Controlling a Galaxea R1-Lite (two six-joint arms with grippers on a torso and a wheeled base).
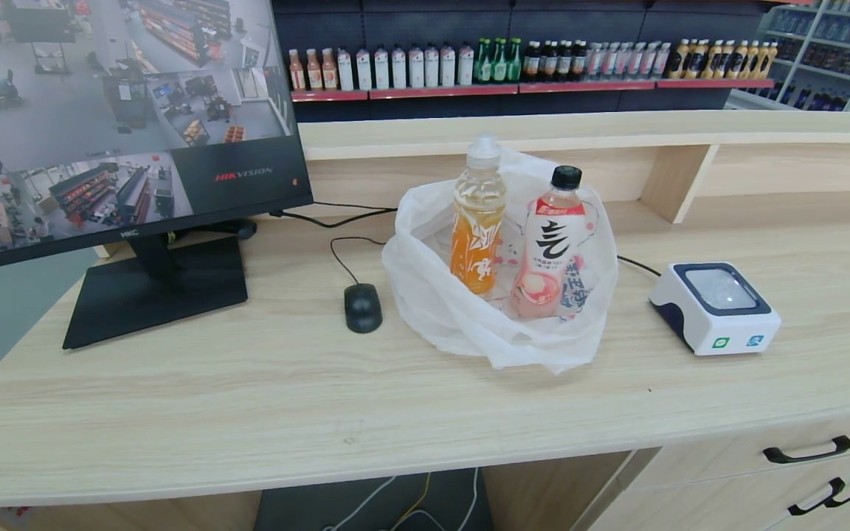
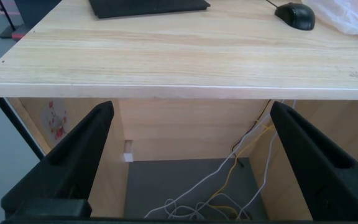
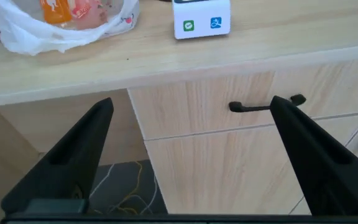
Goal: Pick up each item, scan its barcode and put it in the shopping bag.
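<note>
the thin white plastic shopping bag (image 1: 462, 317) is sitting in the middle of the pale wooden counter (image 1: 248, 398), and both bottles are standing upright inside it — the clear orange-drink bottle with the white cap (image 1: 478, 221) on the left, the pink-labelled bottle with the black cap (image 1: 554, 251) just beside it. the white and dark-blue box scanner (image 1: 713, 306) is resting near the bag's right side. the left gripper (image 2: 190, 165) is hanging a little higher than the counter's front edge, jaws spread wide, holding nothing — the right gripper (image 3: 191, 162) is doing likewise before the drawer fronts (image 3: 197, 106).
</note>
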